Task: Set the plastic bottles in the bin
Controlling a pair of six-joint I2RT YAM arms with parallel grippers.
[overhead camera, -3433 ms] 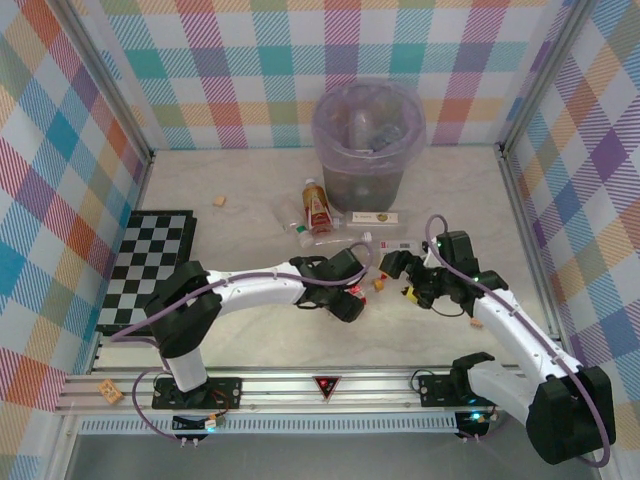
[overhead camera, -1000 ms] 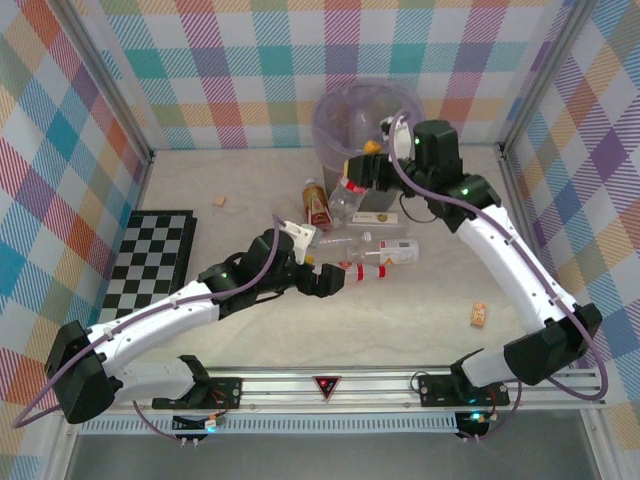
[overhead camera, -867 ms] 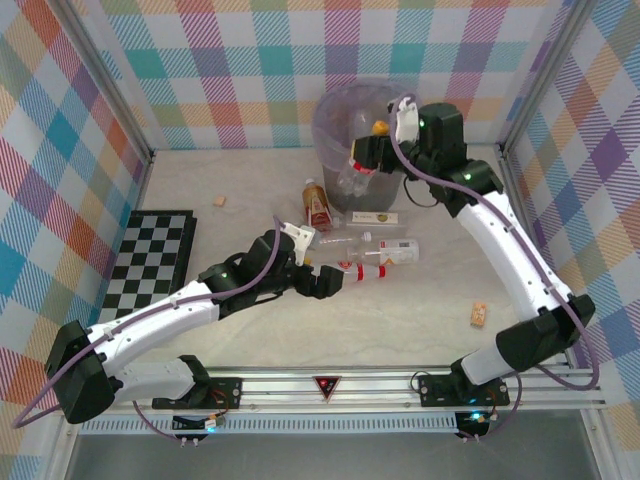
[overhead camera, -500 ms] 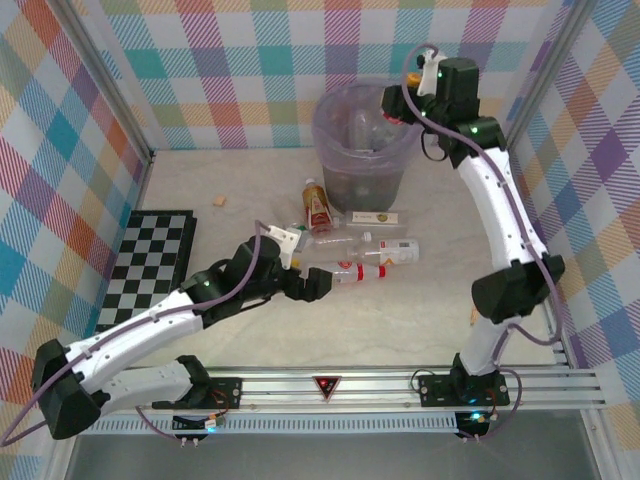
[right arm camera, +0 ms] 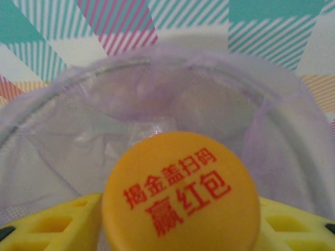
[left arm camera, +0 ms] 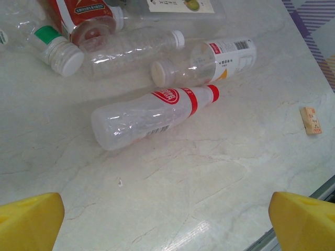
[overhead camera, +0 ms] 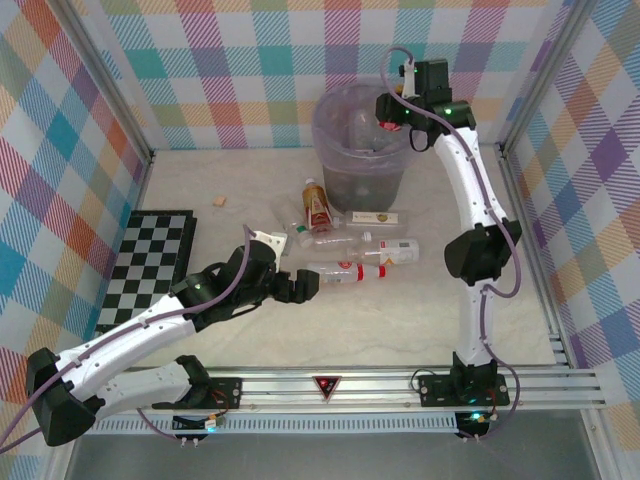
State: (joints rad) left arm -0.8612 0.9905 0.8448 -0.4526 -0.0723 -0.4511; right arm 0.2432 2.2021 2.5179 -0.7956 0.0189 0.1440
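Holding an orange-capped bottle point(right arm camera: 180, 201) over the bin point(overhead camera: 340, 135), upper centre: right pincer point(overhead camera: 388, 112), clenched on it. Left pincer point(overhead camera: 303, 288): released, beside red-banded bottle point(overhead camera: 345, 271) lying on the counter point(overhead camera: 420, 320), mid-frame; further bottles point(overhead camera: 392, 250) just above.

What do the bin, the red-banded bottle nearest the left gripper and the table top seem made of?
The bin looks like translucent lilac plastic; shapes show dimly through its wall. The red-banded bottle looks like cloudy, whitish glossy plastic, smooth, with the table not clearly visible through it. The table top is pale, grey-veined and slightly shiny; marble or printed laminate, I cannot tell.
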